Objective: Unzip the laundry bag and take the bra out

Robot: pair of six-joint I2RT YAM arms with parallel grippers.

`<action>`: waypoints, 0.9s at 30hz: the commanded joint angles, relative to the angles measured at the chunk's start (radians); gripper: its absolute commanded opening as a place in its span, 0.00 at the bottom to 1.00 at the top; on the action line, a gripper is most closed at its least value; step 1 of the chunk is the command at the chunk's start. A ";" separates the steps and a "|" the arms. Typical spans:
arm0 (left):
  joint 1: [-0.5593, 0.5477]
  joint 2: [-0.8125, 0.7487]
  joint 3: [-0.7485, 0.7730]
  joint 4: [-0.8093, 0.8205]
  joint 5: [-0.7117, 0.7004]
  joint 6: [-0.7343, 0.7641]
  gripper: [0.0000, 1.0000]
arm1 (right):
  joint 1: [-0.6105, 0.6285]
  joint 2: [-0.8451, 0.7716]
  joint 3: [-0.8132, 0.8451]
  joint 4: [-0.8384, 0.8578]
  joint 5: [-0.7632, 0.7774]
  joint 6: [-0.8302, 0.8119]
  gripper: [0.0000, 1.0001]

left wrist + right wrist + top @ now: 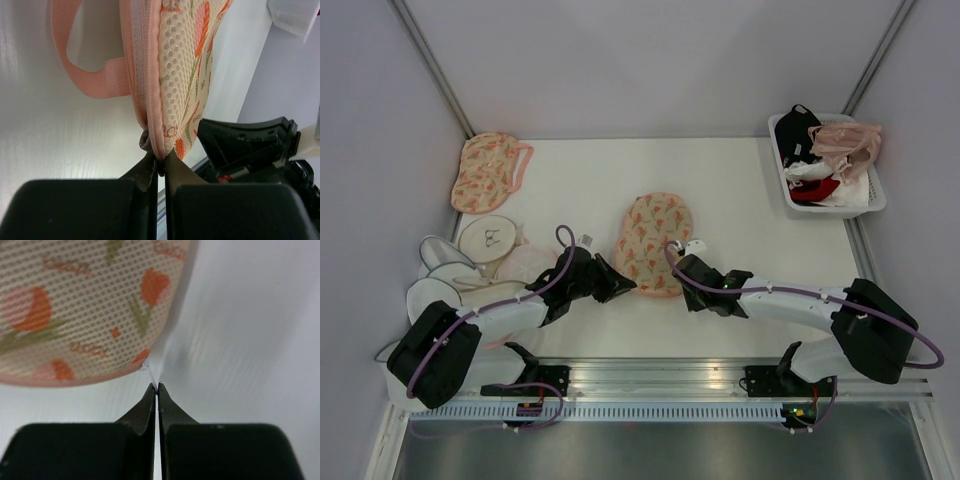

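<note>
- The laundry bag point(655, 240) lay flat near the middle of the table point(750, 200), between the two arms, where both could reach its near rim.
- The left claw point(159, 161) was clamped on the pink zip trim at the bag's near-left edge. This was probably to anchor the fabric so the zip could be pulled against it.
- The pink loop point(85, 75) hung free beside that seam, with nothing holding it.
- The right claw point(157, 390) had its fingers together just at the bag's near-right rim. A thin pale strand ran from the rim to the tips, but I could not tell whether it was pinched.
- The bra was not in view and was most likely inside the bag. A small grey-brown scrap point(145, 141) showed at the seam, but I could not tell what it was.
- The zip looked closed, so the unzipping had hardly begun.
- Another floral bag point(485, 172), white mesh bags point(485, 240) and a basket point(875, 205) of garments sat well apart at the table's edges.
</note>
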 commanded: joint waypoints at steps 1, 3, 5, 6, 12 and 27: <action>0.011 -0.016 0.028 -0.003 0.022 0.054 0.02 | -0.026 0.077 0.041 -0.092 0.231 0.036 0.00; 0.011 -0.018 0.024 -0.006 0.046 0.059 0.02 | -0.052 0.112 0.053 -0.078 0.269 0.042 0.00; 0.011 -0.028 0.015 -0.006 0.063 0.057 0.02 | -0.084 0.149 0.058 -0.061 0.269 0.038 0.00; 0.009 -0.035 0.012 0.003 0.077 0.057 0.02 | -0.089 0.160 0.065 -0.061 0.269 0.041 0.00; -0.008 -0.090 -0.012 -0.011 0.088 0.065 0.02 | -0.111 0.112 0.073 -0.090 0.338 0.087 0.00; -0.032 -0.424 -0.049 -0.295 -0.114 0.097 0.91 | -0.100 -0.130 0.153 -0.055 0.058 -0.110 0.39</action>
